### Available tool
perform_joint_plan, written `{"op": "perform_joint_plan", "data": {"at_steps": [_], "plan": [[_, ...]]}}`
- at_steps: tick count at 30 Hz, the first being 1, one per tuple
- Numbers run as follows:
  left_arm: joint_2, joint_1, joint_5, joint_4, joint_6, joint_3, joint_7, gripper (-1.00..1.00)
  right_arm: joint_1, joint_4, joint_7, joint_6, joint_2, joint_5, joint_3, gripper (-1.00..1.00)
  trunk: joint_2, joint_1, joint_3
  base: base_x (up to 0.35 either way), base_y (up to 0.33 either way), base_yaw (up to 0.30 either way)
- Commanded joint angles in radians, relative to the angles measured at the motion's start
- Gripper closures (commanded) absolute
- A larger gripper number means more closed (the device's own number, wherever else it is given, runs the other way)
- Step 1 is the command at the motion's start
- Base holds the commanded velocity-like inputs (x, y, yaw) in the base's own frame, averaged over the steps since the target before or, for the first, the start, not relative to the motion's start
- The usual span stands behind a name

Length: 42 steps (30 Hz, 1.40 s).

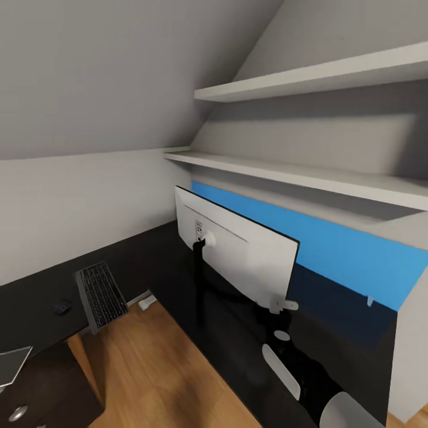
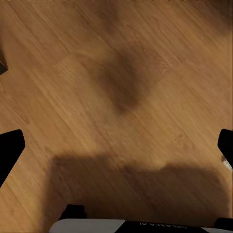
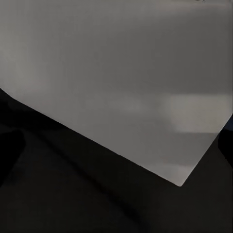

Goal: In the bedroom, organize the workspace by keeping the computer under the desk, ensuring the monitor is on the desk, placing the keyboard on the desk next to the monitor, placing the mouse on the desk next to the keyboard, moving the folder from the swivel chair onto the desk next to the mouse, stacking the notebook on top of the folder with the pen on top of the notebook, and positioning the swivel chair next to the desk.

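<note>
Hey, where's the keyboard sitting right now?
In the head view the keyboard lies on the black desk at lower left, its near end overhanging the desk edge, with the mouse just left of it and the monitor further right.

Right arm (image 1: 297, 368) glossy black, white oval panels; left pincer (image 2: 116, 145) fingertips black.

The monitor (image 1: 238, 249) shows a white back on a black stand, over a black desk (image 1: 35, 303). The keyboard (image 1: 101, 295) is dark grey, the mouse (image 1: 62, 307) black. Behind runs a bright blue panel (image 1: 351, 255); the floor (image 1: 154, 368) is warm brown wood grain.
</note>
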<state>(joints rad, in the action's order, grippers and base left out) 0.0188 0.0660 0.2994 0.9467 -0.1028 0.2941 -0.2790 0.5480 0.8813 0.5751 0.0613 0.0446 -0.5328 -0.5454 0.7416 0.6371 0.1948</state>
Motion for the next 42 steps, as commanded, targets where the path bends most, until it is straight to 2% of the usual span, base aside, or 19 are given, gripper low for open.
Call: {"op": "perform_joint_plan", "data": {"at_steps": [1,14,20,36,39,40,42], "plan": [[0.0,0.0,0.007,0.003,-0.005,0.002,-0.007,-1.0,0.001,0.003,0.008,0.006,0.001,-0.003,-0.005,-1.0,0.001,0.001,0.001,0.174,-0.161,0.0],[0.0,0.0,0.007,0.003,-0.005,0.002,-0.006,-1.0,0.001,0.003,0.008,0.006,0.003,-0.003,-0.004,-1.0,0.001,0.001,0.001,0.032,-0.03,0.0],[0.0,0.0,0.007,0.003,-0.005,0.002,-0.006,-1.0,0.001,0.003,0.009,0.007,0.003,-0.003,-0.003,-1.0,0.001,0.001,0.001,-0.184,0.0,0.0],[0.0,0.0,0.007,0.003,-0.005,0.002,-0.006,-1.0,0.001,0.001,0.015,0.008,0.0,-0.001,-0.007,-1.0,0.001,0.001,0.001,-0.023,0.0,0.0],[0.0,0.0,0.007,0.003,-0.005,0.002,-0.006,-1.0,0.001,-0.001,0.015,0.008,-0.003,-0.001,-0.009,-1.0,0.001,0.001,0.001,-0.109,0.0,0.0],[0.0,0.0,0.007,0.002,-0.005,0.002,-0.006,-1.0,0.001,-0.012,0.014,0.007,-0.015,0.0,-0.015,-1.0,0.001,0.001,0.001,-0.166,0.0,0.0],[0.0,0.0,0.007,0.003,-0.005,0.002,-0.006,-1.0,0.001,-0.017,0.013,0.007,-0.021,0.001,-0.019,-1.0,0.001,0.001,0.001,-0.173,0.002,0.0]]}}
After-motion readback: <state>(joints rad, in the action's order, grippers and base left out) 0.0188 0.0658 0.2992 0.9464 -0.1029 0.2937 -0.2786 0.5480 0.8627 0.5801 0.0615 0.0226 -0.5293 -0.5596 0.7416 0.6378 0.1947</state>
